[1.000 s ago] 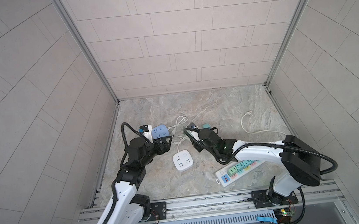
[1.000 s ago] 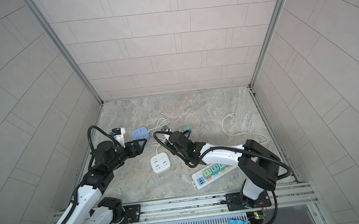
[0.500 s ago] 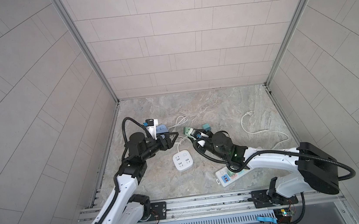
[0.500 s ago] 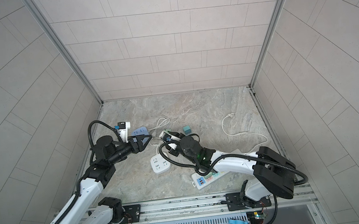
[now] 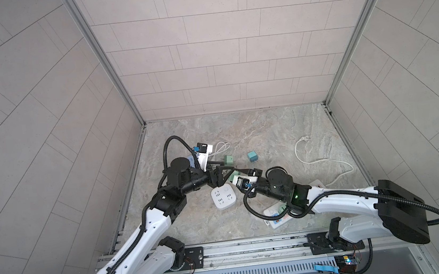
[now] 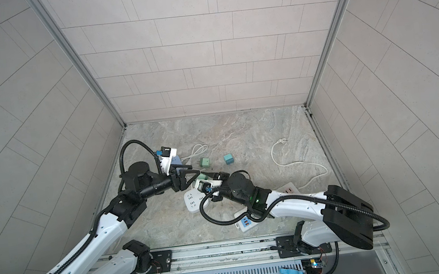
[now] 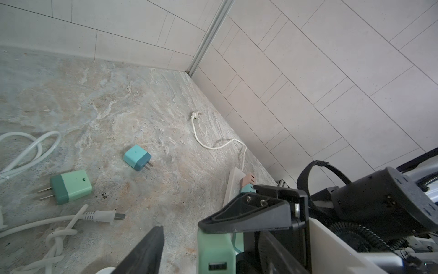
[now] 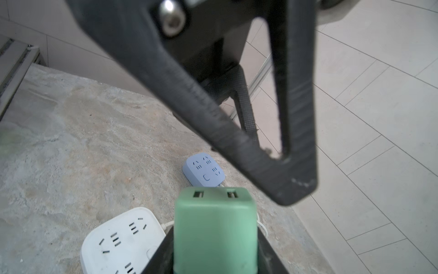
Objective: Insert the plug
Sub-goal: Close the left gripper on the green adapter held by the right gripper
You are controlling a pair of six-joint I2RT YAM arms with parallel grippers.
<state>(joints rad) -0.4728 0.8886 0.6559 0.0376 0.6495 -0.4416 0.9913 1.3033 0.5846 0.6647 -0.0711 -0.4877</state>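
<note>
1. Right hand (image 5: 240,173): fingers clamped on the green plug (image 8: 214,220), one on each side of its body. The plug's two-slot end sticks out free. The prongs are hidden in the grip.
2. The plug is held off the worktop (image 5: 243,135). In both top views it sits just past the far edge of the white socket block (image 5: 224,197), between the two hands.
3. Left hand (image 5: 227,166): fingers apart, gripping nothing. It faces the right hand almost tip to tip.
4. In the right wrist view, the left hand's near triangular finger hangs close beside the plug's free end, and its second finger shows behind that.
5. There seems to be a thin gap between that finger and the plug, but the top views are too small to be sure.
6. The blue socket block (image 8: 203,170) lies flat on the worktop beyond the plug's free end, on the left hand's side.
7. Beyond both hands, a mint charger (image 7: 71,186) and a teal charger (image 7: 137,157) lie loose with prongs bare. A white cord end (image 7: 104,215) lies near the mint one.
</note>
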